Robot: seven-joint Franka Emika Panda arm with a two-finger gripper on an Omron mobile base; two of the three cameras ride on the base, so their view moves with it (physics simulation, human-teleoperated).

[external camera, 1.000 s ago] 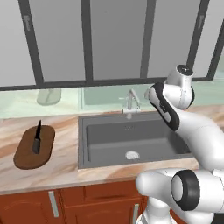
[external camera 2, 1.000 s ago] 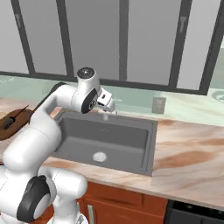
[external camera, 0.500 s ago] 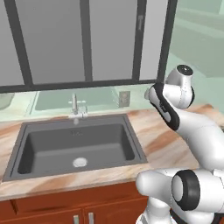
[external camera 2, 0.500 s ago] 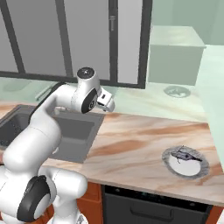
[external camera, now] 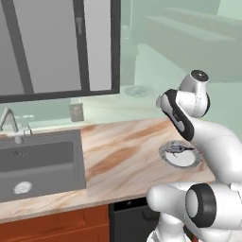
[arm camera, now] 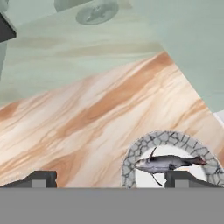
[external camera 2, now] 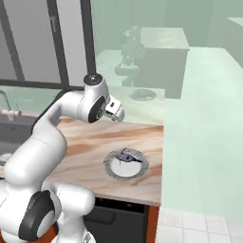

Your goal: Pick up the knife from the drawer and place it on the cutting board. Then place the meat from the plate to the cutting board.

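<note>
We hover with jaws spread wide above the marbled counter (external camera: 118, 156), the small grey mottled meat (arm camera: 168, 163) not yet lifted from its round grey-rimmed plate (external camera 2: 112, 170).

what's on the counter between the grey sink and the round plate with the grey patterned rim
Nothing: between the grey sink and the round grey-rimmed plate, the left base view shows bare marbled countertop.

Soft, even light is falling across all three views, with no single source standing out. The marble counter (external camera: 127, 156) is showing no glare and hardly any cast shadows. The robot arm (external camera 2: 57, 128) is shading gently toward 6 o'clock on its rounded parts. A pale green haze is washing out the background toward 12 o'clock. Edges are looking slightly soft and pixelated throughout; lines are staying straight at the borders.
</note>
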